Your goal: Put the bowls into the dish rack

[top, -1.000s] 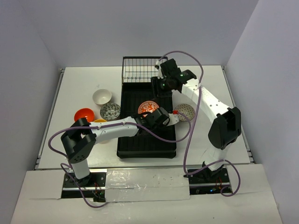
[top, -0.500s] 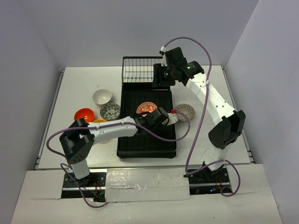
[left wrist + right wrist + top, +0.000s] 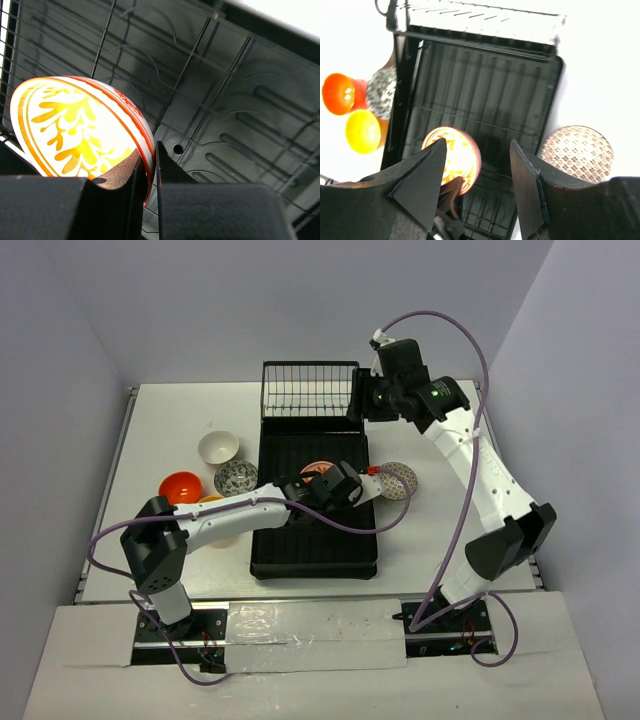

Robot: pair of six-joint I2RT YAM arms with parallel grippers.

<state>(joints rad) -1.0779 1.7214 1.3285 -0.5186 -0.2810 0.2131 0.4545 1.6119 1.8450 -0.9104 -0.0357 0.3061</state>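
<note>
Red-patterned bowl point(image 3: 80, 130), rim clamped in your left gripper point(image 3: 147, 170): seat it on edge in the rack point(image 3: 240, 100), mid-frame; right gripper point(image 3: 477, 145) gapes.

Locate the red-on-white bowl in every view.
Top external: red-on-white bowl mid-picture, over the dish rack.
Left wrist: lower left, rim pinched by the left gripper.
Right wrist: low, left of centre.
Shared landmark: the black ribbed dish rack under it.

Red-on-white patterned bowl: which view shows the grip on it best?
Left wrist: the red-on-white patterned bowl looms large, its rim pinched by the left gripper over the black ribbed plastic dish rack. Right wrist shows the bowl small, from above; top external, a sliver beside the gripper.
</note>
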